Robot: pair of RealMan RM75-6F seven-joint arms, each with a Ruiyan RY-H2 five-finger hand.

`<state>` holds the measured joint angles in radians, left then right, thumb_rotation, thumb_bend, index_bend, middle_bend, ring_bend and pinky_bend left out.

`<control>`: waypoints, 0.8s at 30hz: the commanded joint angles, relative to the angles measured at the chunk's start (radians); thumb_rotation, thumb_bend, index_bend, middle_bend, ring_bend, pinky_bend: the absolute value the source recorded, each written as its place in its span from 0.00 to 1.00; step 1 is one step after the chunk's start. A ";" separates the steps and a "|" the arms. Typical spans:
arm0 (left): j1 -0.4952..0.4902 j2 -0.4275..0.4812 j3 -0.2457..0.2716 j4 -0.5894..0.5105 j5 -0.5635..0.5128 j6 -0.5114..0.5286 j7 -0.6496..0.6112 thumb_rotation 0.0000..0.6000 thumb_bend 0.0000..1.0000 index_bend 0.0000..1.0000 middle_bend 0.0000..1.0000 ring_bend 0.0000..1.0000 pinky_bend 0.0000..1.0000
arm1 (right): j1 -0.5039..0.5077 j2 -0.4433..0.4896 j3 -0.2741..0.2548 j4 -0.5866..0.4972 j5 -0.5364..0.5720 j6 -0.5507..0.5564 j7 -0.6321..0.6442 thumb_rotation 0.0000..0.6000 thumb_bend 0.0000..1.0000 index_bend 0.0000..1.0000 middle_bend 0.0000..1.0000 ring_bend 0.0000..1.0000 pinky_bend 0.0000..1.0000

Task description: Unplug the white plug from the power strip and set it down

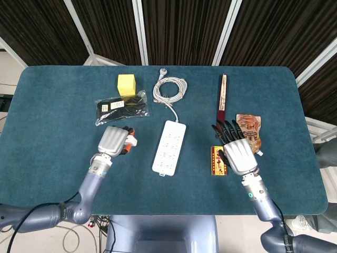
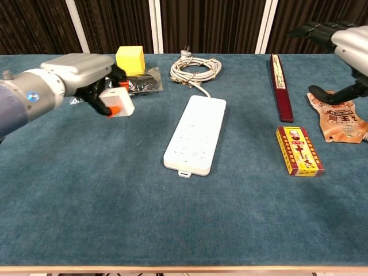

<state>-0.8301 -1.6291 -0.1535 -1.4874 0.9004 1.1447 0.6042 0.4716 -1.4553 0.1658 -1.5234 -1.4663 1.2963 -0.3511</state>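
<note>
The white power strip (image 1: 169,147) (image 2: 196,133) lies in the middle of the blue table with no plug in its sockets. My left hand (image 1: 112,141) (image 2: 76,70) hovers to its left and holds the white plug (image 2: 116,102) (image 1: 131,140) above the table. My right hand (image 1: 236,152) (image 2: 341,41) is raised to the right of the strip, fingers spread, holding nothing.
The strip's coiled white cable (image 1: 169,89) (image 2: 195,70) lies behind it. A yellow block (image 1: 126,84) and a black packet (image 1: 120,107) lie at the back left. A dark flat stick (image 1: 221,105), a red-and-yellow box (image 2: 299,150) and an orange pouch (image 2: 336,116) lie to the right.
</note>
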 commanded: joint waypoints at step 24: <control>0.275 0.195 0.082 -0.152 0.133 0.173 -0.227 1.00 0.04 0.12 0.10 0.09 0.13 | -0.114 0.136 -0.015 -0.034 0.076 0.070 0.091 1.00 0.41 0.00 0.00 0.00 0.00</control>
<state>-0.5861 -1.4603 -0.0930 -1.6186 0.9889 1.2798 0.4114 0.3699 -1.3306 0.1579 -1.5551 -1.3960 1.3587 -0.2720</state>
